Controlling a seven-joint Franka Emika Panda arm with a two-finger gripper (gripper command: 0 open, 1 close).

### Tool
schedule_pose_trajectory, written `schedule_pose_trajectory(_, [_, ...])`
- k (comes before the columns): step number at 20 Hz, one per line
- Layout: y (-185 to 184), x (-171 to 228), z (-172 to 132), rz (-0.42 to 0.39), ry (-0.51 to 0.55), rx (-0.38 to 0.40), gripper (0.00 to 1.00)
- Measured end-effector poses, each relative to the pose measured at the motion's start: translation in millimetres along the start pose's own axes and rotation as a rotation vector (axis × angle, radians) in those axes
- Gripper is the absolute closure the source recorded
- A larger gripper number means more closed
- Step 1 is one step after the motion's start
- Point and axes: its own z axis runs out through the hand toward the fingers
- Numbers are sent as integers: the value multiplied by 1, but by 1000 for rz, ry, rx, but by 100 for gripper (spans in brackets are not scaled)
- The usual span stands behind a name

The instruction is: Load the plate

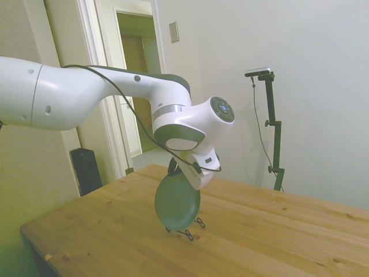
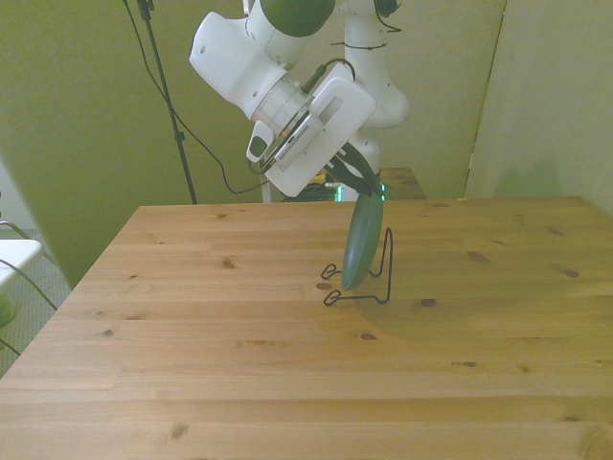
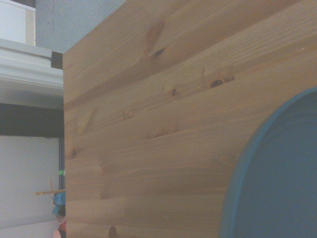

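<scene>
The white Franka arm reaches in from the left of the side view, its wrist bent down and tilted, so the two-finger gripper (image 2: 365, 184) points down at a slant over the middle of the wooden plank table (image 2: 192, 364). The jaws are pinching the top rim of the round, matte teal-green plate (image 1: 177, 202), which hangs on edge below them, leaning a little rather than plumb. Directly under the jaws stands the thin black wire plate rack (image 2: 369, 278); the plate's lower edge sits at the rack's base loops, with the wire upright just behind it toward the front view's right. Whether the rim already rests in the wires is hard to tell. The likely trouble from here: the rack looks light and unanchored, so a slanted push could skid or tip it, and letting go before the rim is seated between the wires could send the plate rolling or falling flat.
</scene>
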Motion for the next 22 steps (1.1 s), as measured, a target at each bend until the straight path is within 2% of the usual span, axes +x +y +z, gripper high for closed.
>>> schedule_pose_trajectory(16, [6,4,-9,-2,0,5,0])
schedule_pose_trajectory(20, [-3,-18,-27,-41,30,6,0])
schedule_pose_trajectory(22, [-10,-40,-40,-70,65,-21,0])
